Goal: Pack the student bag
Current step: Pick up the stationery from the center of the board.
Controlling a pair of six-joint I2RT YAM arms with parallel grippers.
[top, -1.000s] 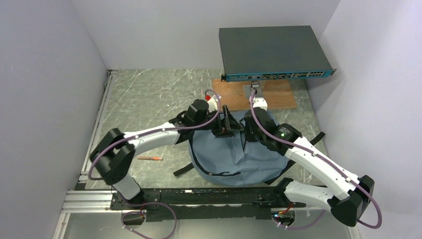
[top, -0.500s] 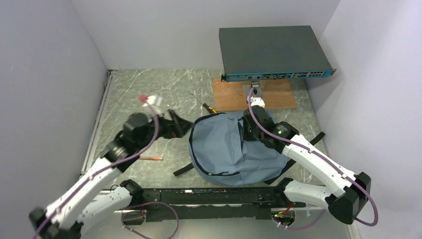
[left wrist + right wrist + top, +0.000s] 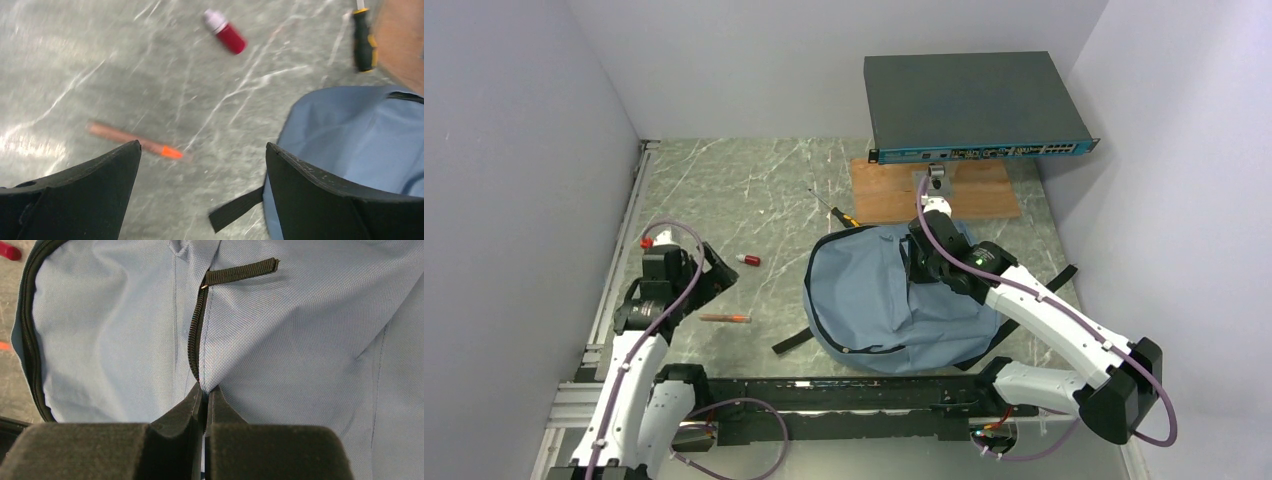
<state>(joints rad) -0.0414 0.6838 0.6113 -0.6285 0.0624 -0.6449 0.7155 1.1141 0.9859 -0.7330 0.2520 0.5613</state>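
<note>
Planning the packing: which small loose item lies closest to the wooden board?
The yellow-and-black-handled screwdriver; the red bottle and orange-tipped pen lie farther left.

No text can be read; the markings on the grey box [image 3: 969, 100] are too small.

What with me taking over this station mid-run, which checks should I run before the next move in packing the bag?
1. Left end effector open and empty: ok.
2. Right end effector shut, pinching backpack fabric beside a zipper: ok.
3. Pen lying free on the table, apart from the backpack: ok.
4. Red bottle lying free, nothing on it: ok.
5. Backpack mouth open wide enough for loading: cannot tell.
</note>
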